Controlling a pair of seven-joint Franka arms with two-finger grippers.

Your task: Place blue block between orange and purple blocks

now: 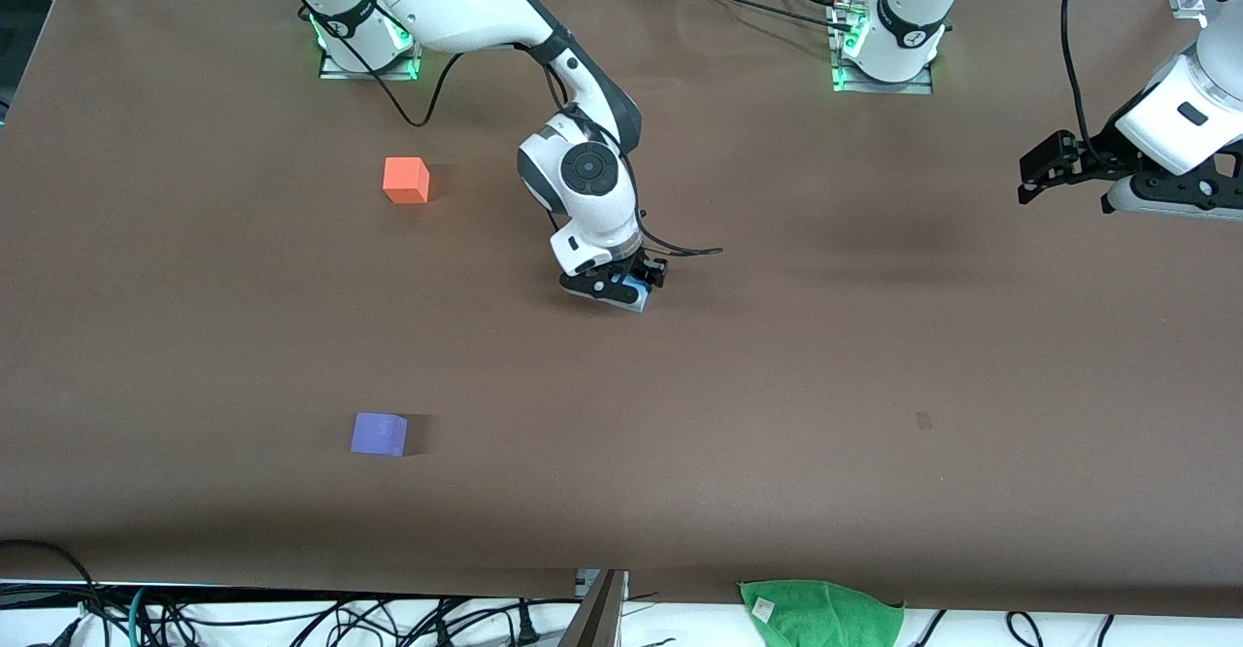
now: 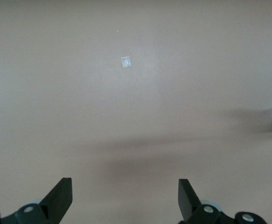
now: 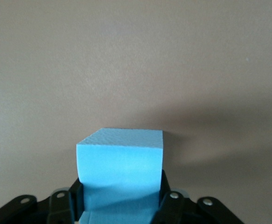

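My right gripper [image 1: 621,288] is shut on the sky-blue block [image 1: 638,295], low at the middle of the table; I cannot tell if the block touches the surface. In the right wrist view the blue block [image 3: 120,168] sits squeezed between the black fingers [image 3: 61,205]. The orange block [image 1: 406,181] lies on the table toward the right arm's end. The purple block [image 1: 379,433] lies nearer to the front camera than the orange one, with a wide gap between them. My left gripper [image 1: 1047,173] waits open and empty in the air at the left arm's end, also seen in the left wrist view [image 2: 125,196].
A green cloth [image 1: 821,610] lies at the table's front edge. A small pale mark [image 1: 923,421] is on the brown table [image 1: 874,336]; it also shows in the left wrist view [image 2: 125,61]. A black cable [image 1: 685,251] trails from the right wrist.
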